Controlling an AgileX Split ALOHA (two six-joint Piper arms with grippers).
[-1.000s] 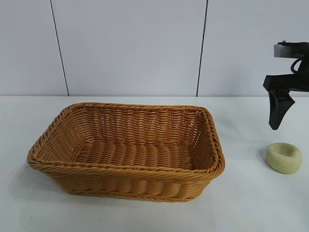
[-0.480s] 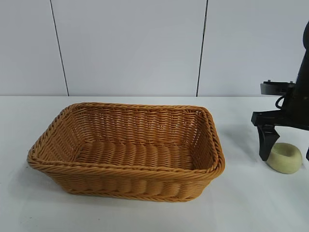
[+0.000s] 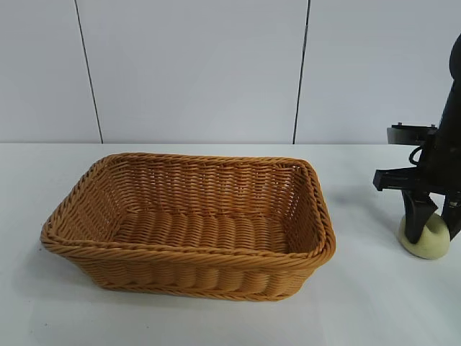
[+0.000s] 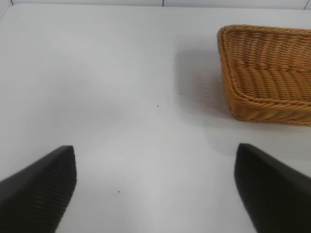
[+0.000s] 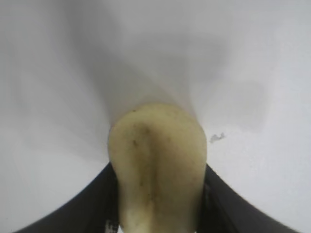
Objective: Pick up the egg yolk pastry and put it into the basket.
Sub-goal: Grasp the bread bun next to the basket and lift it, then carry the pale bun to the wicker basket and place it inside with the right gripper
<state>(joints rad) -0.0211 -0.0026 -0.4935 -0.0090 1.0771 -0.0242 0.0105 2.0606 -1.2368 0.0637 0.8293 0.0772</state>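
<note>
Egg yolk pastry, at 3 o'clock from basket, is being squeezed by right gripper; soft pastry risks being deformed, slipping out.

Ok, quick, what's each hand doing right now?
Left hand: open, holding nothing.
Right hand: closed on the pastry, which sits on the table.
</note>
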